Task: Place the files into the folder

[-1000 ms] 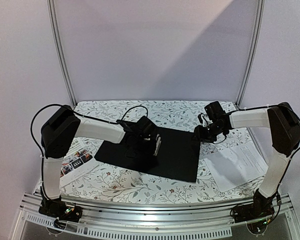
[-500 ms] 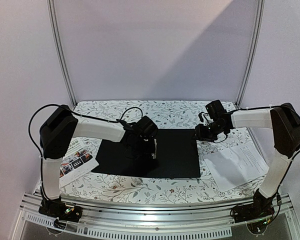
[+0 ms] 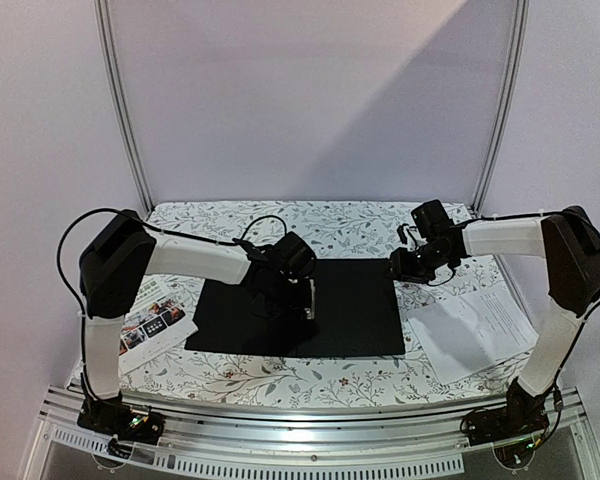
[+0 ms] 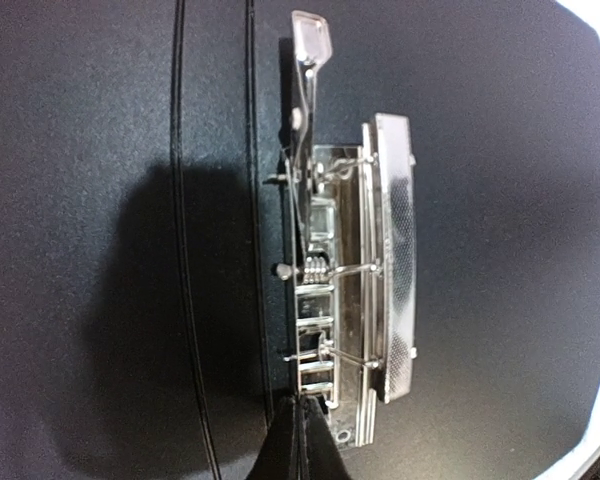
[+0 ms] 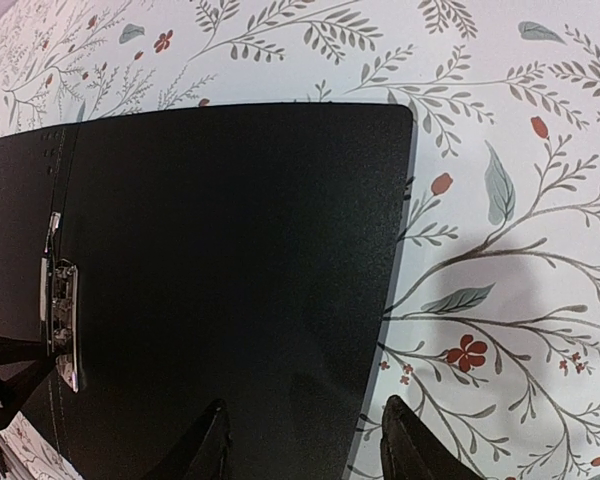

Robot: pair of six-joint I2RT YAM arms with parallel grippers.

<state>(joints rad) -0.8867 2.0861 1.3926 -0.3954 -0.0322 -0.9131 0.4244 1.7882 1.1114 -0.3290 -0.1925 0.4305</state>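
The table [image 3: 280, 375] carries the folder [image 3: 350, 310] at its middle, lying open and flat, black inside up, with two creases along its spine. It is bigger than any sheet. The white sheets [image 3: 470, 330] lie off its right side near the table's right edge. The leaflet [image 3: 152, 322], with its colour photos, lies by the left edge, partly under the left arm.

The step in hand looks like readying the metal clip [image 4: 355, 270] on the spine. The left gripper [image 4: 300, 430] is clenched on nothing, its tip touching the clip's near end. It should work the lever squarely, not skid off the chrome.

The right gripper [image 5: 310, 440] hovers released, straddling the cover's right edge near the far corner. Pressing that cover down would keep the folder from sliding.
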